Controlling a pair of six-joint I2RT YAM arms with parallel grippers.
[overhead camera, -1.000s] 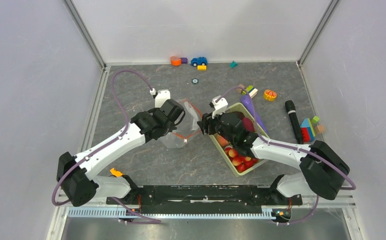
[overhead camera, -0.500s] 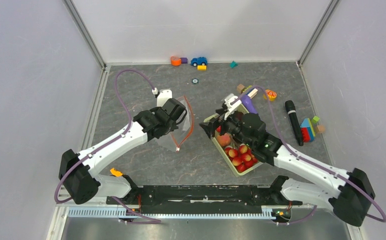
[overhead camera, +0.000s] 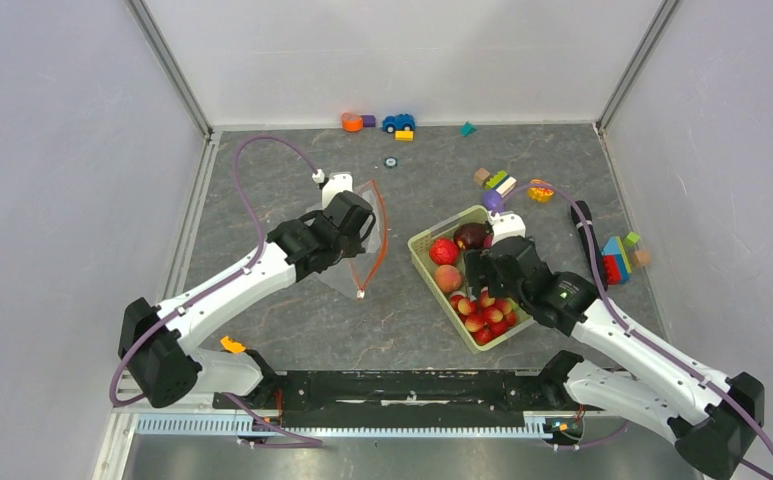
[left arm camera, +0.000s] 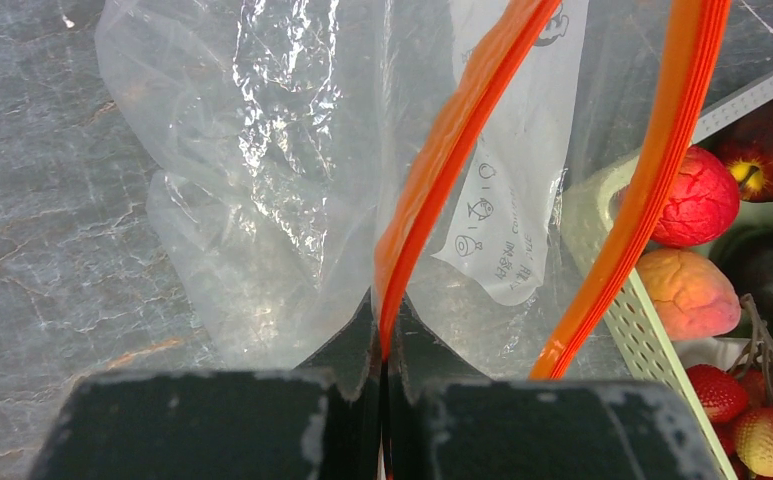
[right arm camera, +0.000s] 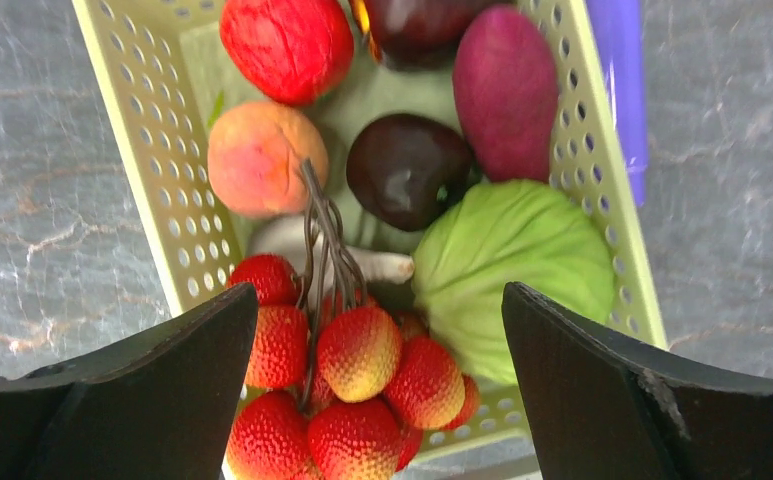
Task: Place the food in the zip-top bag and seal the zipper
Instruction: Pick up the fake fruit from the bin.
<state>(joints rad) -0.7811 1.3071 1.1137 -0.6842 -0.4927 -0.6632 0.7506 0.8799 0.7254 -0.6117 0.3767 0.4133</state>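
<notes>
Food (right arm camera: 377,355) is all still in the green basket (right arm camera: 152,160). Right gripper (right arm camera: 380,300) just swung back over it, jaws wide, empty. Zip-top bag (left arm camera: 262,200) hangs left of the basket, left gripper (left arm camera: 382,335) pinching its zipper (left arm camera: 432,190). Mouth's held, so picking's next, I'd guess.

Left arm (overhead camera: 232,290) extended forward, my left pincer (left arm camera: 383,345) clamped flat on the zipper (left arm camera: 440,165). Right arm (overhead camera: 632,345) bent at elbow, my right pincer (right arm camera: 377,300) spread wide (facing down at a slant).

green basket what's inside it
The green basket holds a red fruit, peach, dark plum, magenta fruit, cabbage and a bunch of small red-yellow fruits. A pale item under the stems is mostly covered.
</notes>
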